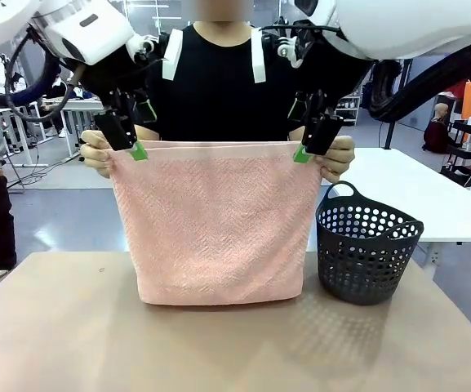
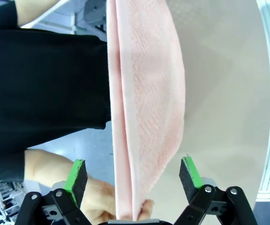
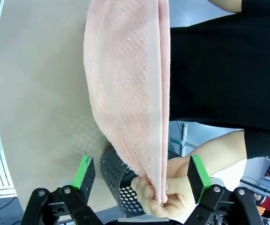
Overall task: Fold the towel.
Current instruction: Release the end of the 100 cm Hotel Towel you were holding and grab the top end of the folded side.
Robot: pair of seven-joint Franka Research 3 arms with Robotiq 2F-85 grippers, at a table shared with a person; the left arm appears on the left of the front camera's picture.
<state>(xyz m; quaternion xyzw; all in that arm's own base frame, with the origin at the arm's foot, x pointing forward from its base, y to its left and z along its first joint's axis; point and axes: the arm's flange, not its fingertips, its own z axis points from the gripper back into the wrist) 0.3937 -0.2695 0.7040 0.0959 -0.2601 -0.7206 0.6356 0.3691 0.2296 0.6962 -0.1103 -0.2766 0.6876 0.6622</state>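
Above beige table (image 1: 72, 343), towel (image 1: 215, 224) beside basket (image 1: 366, 253)

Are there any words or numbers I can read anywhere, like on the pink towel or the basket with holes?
None can be read.
The towel: plain pink weave, no label showing.
The basket: only holes, no brand.
The table: no print.
Things far behind the person: too small and blurred to tell.

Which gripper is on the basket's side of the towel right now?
The right gripper, open at the towel's top corner nearest the dark basket. The left gripper is at the opposite top corner, away from the basket.
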